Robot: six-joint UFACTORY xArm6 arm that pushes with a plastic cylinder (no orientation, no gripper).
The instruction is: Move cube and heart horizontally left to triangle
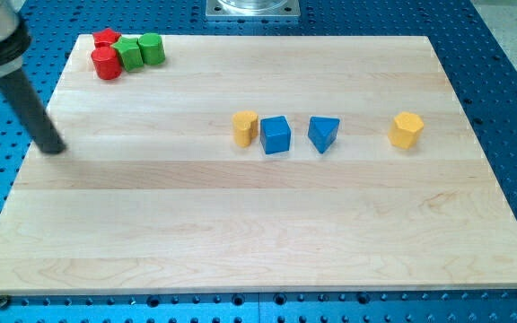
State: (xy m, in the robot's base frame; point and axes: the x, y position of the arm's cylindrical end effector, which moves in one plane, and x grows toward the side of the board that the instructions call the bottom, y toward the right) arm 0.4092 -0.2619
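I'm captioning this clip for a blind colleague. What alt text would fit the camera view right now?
A yellow heart sits against the left side of a blue cube, with a blue triangle just to the right and a yellow block farther right, all in a row on a wooden board. My tip rests near the left edge; red and green blocks cluster top left.

single camera, high front view, angled down, whole board point(240, 224)

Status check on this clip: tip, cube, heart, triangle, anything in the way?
My tip at board's left edge, clear of all blocks. Yellow heart beside blue cube, both left of blue triangle. Nothing in the way.
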